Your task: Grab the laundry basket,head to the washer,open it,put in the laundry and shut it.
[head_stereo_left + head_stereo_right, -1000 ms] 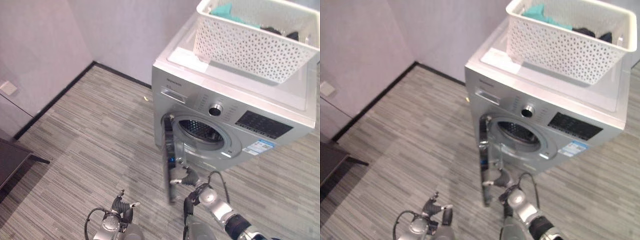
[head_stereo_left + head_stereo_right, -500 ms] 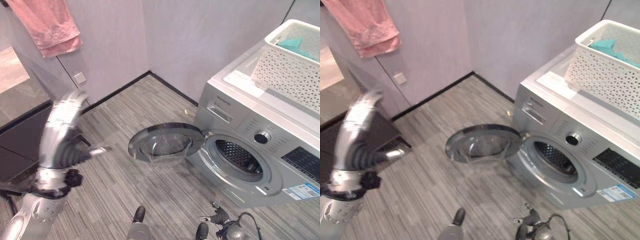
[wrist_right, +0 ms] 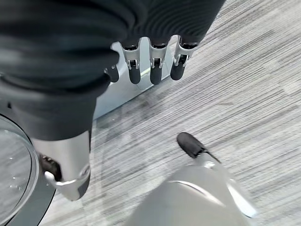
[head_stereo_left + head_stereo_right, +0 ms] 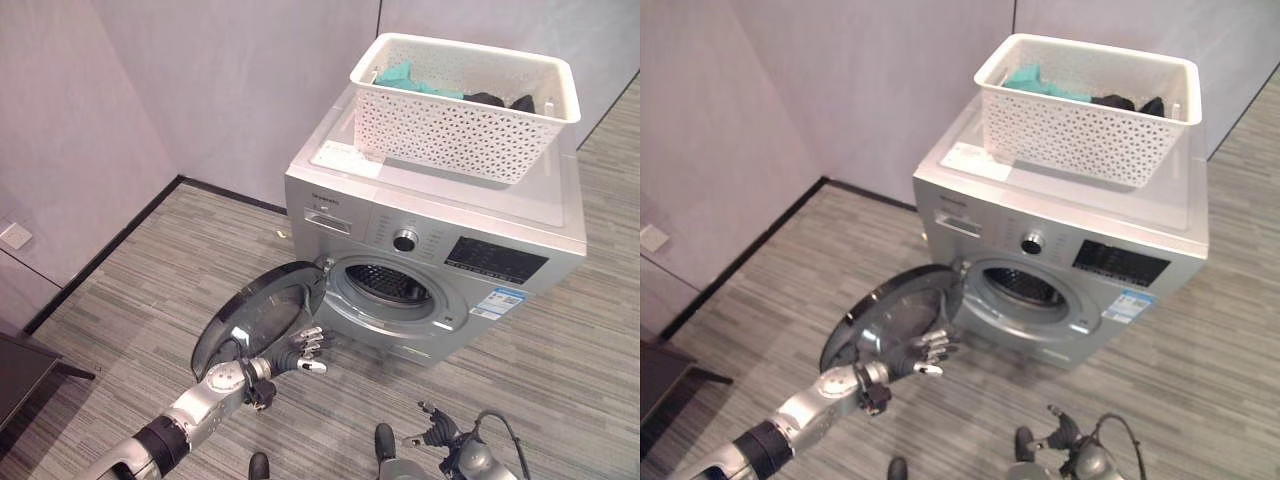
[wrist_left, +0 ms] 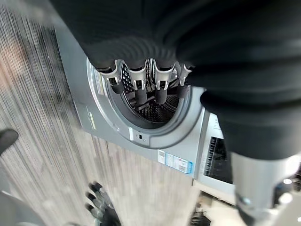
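On top of the washer [image 4: 440,225] sat the white laundry basket [image 4: 465,105], a perforated plastic tub holding a teal cloth [image 4: 398,73] and some dark garments [image 4: 495,100]. It looked light and fairly stiff, though thin walls of that kind would probably flex if squeezed mid-side; the thick rolled rim at the two short ends seemed the safest place to take hold. The clothes inside were soft and limp, likely to drape and trail when lifted, so a bunching pinch near the middle of each piece would serve better than a grab at an edge.

Down below, the round door [image 4: 258,316] stood swung open toward the robot's left, leaving the drum opening [image 4: 388,284] clear. The left hand [image 4: 298,350] hovered just in front of the door's inner face, fingers loosely extended and holding nothing; whether they touched the glass could not be made out. Its own wrist camera showed those relaxed fingers [image 5: 140,92] pointing toward the drum. The right hand [image 4: 440,434] hung low near the floor in front of the machine, fingers [image 3: 155,69] hanging slack and empty.

Basket and laundry lay well above and beyond both hands, on the far side of the open door, so a reach up to the lid would be needed next
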Tool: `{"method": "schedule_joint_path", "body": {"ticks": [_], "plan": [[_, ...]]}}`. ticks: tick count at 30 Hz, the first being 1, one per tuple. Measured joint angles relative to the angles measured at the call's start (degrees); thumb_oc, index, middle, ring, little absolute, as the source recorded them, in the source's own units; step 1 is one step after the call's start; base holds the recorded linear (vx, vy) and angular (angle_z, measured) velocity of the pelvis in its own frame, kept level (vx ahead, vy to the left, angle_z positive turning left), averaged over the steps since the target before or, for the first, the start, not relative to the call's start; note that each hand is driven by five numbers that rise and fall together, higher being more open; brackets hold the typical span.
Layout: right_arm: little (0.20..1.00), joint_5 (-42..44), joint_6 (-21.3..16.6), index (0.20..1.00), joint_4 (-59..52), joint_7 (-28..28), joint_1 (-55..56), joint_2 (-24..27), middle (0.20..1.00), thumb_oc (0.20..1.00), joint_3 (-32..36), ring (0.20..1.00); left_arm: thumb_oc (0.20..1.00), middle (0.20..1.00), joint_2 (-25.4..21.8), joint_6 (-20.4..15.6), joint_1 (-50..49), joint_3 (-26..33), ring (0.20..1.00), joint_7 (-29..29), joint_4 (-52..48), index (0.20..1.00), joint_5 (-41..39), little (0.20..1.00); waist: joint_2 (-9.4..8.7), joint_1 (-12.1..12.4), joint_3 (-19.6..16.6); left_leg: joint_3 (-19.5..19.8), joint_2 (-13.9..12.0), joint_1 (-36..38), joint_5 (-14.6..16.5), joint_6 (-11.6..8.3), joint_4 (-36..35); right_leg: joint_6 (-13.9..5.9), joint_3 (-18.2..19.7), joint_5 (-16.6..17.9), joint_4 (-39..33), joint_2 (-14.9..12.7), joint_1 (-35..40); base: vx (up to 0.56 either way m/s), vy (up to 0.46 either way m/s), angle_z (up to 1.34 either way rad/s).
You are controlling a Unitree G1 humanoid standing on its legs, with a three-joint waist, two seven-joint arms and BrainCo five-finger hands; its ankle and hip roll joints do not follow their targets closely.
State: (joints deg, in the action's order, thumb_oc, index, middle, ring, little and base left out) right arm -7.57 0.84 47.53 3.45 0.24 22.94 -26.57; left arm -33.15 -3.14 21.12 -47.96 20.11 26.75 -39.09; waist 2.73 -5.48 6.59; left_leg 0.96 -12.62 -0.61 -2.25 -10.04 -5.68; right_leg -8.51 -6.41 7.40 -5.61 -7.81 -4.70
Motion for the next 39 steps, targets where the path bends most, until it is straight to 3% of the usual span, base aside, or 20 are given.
{"method": "schedule_joint_path", "body": {"ticks": [1, 2, 6, 10, 13, 19, 28, 32, 35, 39], "plan": [[1.0, 0.02, 0.18, 1.0, -0.54, 0.01, -0.03, -0.01, 1.0, 1.0, -0.08, 1.0, 1.0, 1.0, 1.59, -0.43, 1.83, 0.01, 1.0, -1.14, 7.73, 1.0, 5.19, 1.0, 0.07, -0.34, -0.54, 0.1, 0.03, -1.1, -0.08, -0.09, 0.0, -0.06, -0.08, 0.05, 0.01, -0.04, -0.91, -0.06, 0.028, 0.0], [1.0, 0.02, 0.19, 1.0, -2.4, -0.02, -0.3, -0.26, 1.0, 1.0, -0.13, 1.0, 1.0, 1.0, 6.76, -0.15, 2.77, 4.68, 1.0, -4.58, 19.85, 1.0, 12.23, 1.0, 0.07, -1.1, -0.77, 0.12, 0.02, -1.64, -0.34, -0.19, 0.04, -0.06, -0.07, 0.25, 0.02, 0.0, -1.63, -0.09, 0.013, 0.0], [1.0, 0.13, 0.52, 1.0, -4.45, 0.03, -1.77, -1.53, 1.0, 1.0, -0.23, 1.0, 1.0, 1.0, 18.63, 0.21, -0.92, 14.28, 1.0, -11.67, 29.46, 1.0, 30.58, 1.0, -0.33, -0.8, -0.64, 0.06, 0.06, -2.55, -0.52, -0.44, 0.1, -0.05, -0.07, 0.56, 0.02, -0.01, -2.59, -0.07, 0.015, -0.01], [1.0, 0.47, 0.59, 1.0, -5.43, 0.05, -5.23, -2.21, 1.0, 1.0, -0.12, 1.0, 1.0, 1.0, 22.12, 0.84, -0.16, 12.63, 1.0, -16.46, 35.36, 1.0, 44.84, 1.0, -1.17, -0.92, 0.29, -0.07, 0.05, -3.09, -0.68, -0.39, 0.28, 0.03, 0.05, 1.13, 0.47, 0.06, -3.32, -0.05, 0.002, -0.02], [1.0, 1.71, 0.52, 1.0, -6.99, 0.22, -5.8, -2.11, 1.0, 1.0, -0.09, 1.0, 1.0, 1.0, 22.1, 1.28, 1.66, 13.79, 1.0, -21.05, 37.51, 1.0, 48.86, 1.0, -1.27, -0.84, 1.55, -0.07, 0.05, -2.9, -0.81, -0.42, 0.28, 0.0, 0.05, 1.16, 0.02, 0.04, -3.1, -0.07, -0.014, 0.0], [1.0, 2.33, 0.5, 1.0, -6.55, 1.41, -6.12, -1.34, 1.0, 1.0, -0.03, 1.0, 1.0, 1.0, 21.97, 2.43, 2.97, 18.57, 1.0, -27.52, 37.4, 1.0, 49.03, 1.0, 0.25, 0.18, 4.63, 0.06, 0.05, -3.01, -0.85, -0.18, 0.27, -0.24, 0.01, 1.08, 0.0, 0.05, -3.13, -0.02, -0.004, 0.0], [1.0, 2.3, 0.57, 1.0, -1.17, 3.0, -3.9, -1.21, 1.0, 1.0, 2.47, 1.0, 1.0, 1.0, 20.48, 2.38, 2.22, 23.01, 1.0, -33.37, 35.89, 1.0, 45.99, 1.0, -0.19, 0.46, 5.9, 0.06, 0.06, -1.32, -0.7, -0.1, 0.26, -0.2, -0.25, 0.9, 0.0, -0.03, -1.24, 0.0, 0.001, 0.0], [1.0, 3.6, 0.54, 1.0, 0.96, 4.11, -1.88, -1.66, 1.0, 1.0, 7.65, 1.0, 1.0, 1.0, 18.33, 2.26, -1.51, 27.43, 1.0, -34.44, 27.94, 1.0, 43.4, 1.0, -0.23, 0.67, 5.88, -0.01, 0.06, -0.91, -0.62, 0.03, 0.26, -0.17, -0.22, 0.88, 0.09, -0.02, -0.85, 0.04, 0.018, -0.01], [1.0, 9.63, 0.48, 1.0, 0.98, 5.35, 0.83, -1.96, 1.0, 1.0, 15.94, 1.0, 1.0, 1.0, 16.27, 1.72, -9.02, 32.3, 1.0, -34.9, 16.58, 1.0, 38.91, 1.0, -0.5, 1.07, 5.49, -0.24, 0.05, 1.29, 0.09, 0.33, 0.04, -0.41, -0.14, 0.37, 0.0, -0.04, 1.24, 0.05, 0.023, -0.02], [1.0, 13.88, 0.14, 1.0, 0.93, 6.51, 1.9, -2.2, 1.0, 1.0, 19.18, 1.0, 1.0, 1.0, 14.95, 0.53, -15.25, 35.21, 1.0, -33.98, 11.58, 1.0, 34.34, 1.0, -1.94, 1.63, 3.2, -0.17, 0.07, 1.68, 0.41, 0.44, 0.03, -0.2, -0.05, -0.11, 0.0, -0.09, 1.72, 0.05, 0.026, 0.02]]}}
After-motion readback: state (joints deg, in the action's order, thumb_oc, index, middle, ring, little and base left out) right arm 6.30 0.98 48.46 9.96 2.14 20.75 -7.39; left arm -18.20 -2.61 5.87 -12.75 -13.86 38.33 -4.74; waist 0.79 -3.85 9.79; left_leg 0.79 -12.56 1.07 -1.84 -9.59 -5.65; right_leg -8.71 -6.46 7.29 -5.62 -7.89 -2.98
